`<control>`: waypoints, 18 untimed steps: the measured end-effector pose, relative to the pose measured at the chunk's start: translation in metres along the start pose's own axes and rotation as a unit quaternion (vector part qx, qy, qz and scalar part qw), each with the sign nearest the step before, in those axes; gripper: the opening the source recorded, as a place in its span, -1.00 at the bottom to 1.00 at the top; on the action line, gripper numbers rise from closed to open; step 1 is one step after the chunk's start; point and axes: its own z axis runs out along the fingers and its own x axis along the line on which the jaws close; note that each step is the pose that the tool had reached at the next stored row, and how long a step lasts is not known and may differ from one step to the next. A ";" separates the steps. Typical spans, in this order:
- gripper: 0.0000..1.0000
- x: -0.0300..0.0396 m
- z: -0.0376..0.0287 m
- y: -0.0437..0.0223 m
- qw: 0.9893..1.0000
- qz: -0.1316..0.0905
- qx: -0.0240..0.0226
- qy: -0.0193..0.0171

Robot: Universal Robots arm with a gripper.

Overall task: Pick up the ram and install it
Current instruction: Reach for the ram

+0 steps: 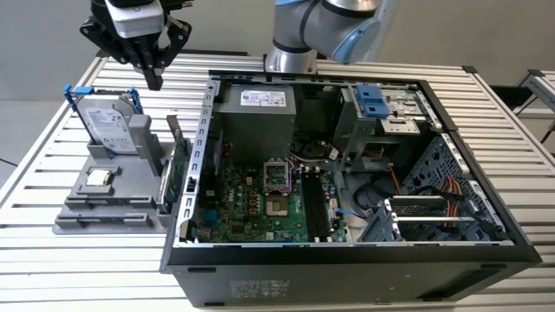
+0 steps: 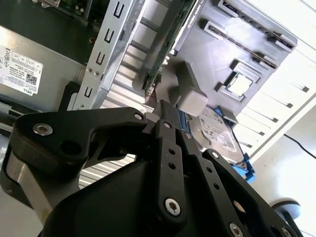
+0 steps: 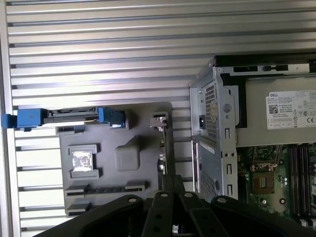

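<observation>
My gripper (image 1: 155, 80) hangs high above the table, over the grey parts holder (image 1: 111, 207) at the exterior view's left. Its fingers are pressed together and I see nothing between them in the second wrist view (image 2: 165, 109). I cannot pick out the ram with certainty. A narrow dark strip (image 3: 105, 189) lies in the holder's long slot, just ahead of my fingers (image 3: 170, 183) in the first wrist view. The open computer case (image 1: 205, 130) lies beside the holder, with the motherboard's memory slots (image 1: 316, 207) near its front.
A silver hard drive with blue clips (image 1: 111, 129) stands upright at the holder's back. A green expansion card (image 1: 178, 170) stands on edge between holder and case. A processor chip (image 1: 101, 175) sits in the holder. The arm's base (image 1: 290, 58) stands behind the case.
</observation>
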 end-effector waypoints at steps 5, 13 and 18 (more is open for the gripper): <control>-1.00 0.0067 0.0001 -0.0005 1.000 0.000 0.000 0.000; -1.00 0.0165 0.0004 -0.0012 1.000 0.000 0.000 0.000; -1.00 0.0220 0.0007 -0.0016 1.000 0.000 0.000 0.000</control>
